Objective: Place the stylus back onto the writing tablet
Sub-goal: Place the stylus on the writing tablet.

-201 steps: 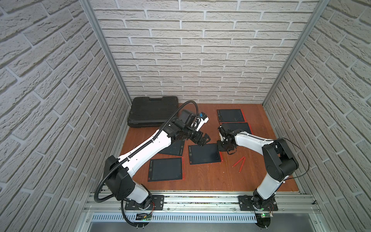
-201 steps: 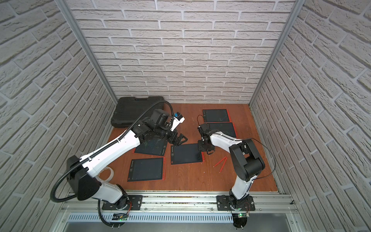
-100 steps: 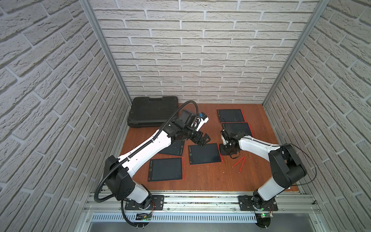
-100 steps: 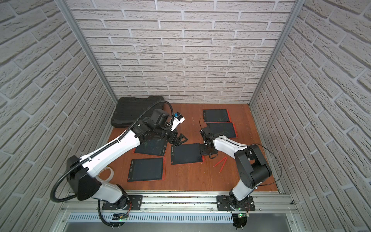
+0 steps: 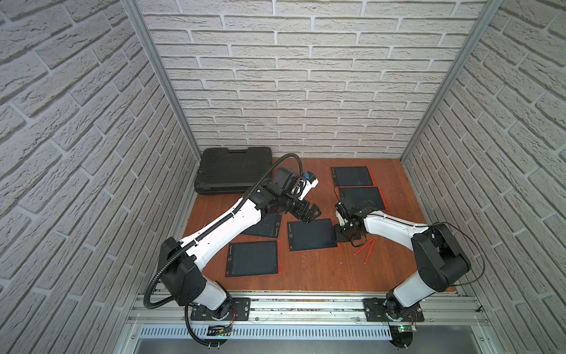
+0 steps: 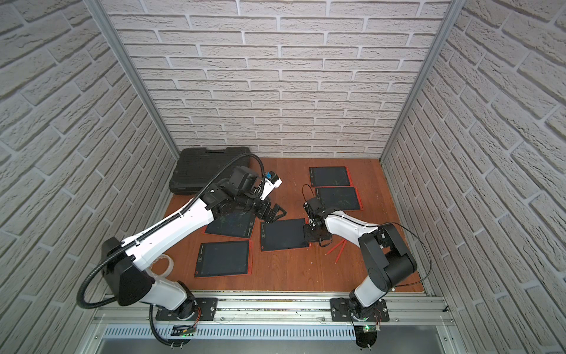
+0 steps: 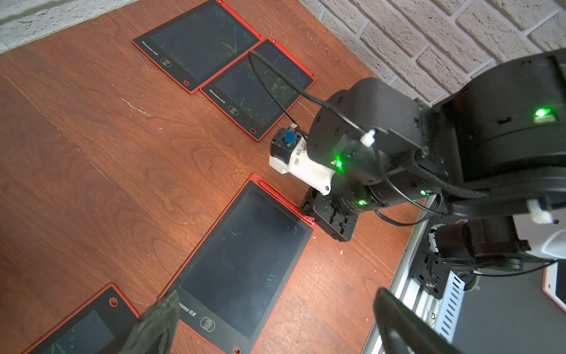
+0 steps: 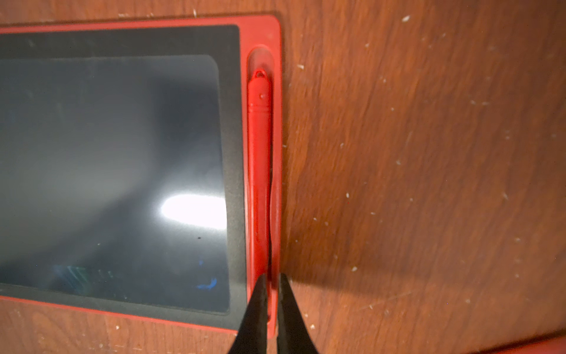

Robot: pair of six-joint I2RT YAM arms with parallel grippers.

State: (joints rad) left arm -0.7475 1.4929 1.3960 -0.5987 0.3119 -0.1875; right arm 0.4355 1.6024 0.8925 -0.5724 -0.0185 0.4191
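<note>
Lying slotted in the writing tablet (image 8: pixel 122 153), the stylus (image 8: pixel 259 168) ends under the pressed-together right tool (image 8: pixel 272 276).

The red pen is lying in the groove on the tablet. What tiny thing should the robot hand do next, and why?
Probably a gentle press down on the stylus. It lies along the groove in the tablet, but a dark gap runs beside its end near the right gripper, whose fingertips sit almost together there. That end may not be fully seated.
</note>
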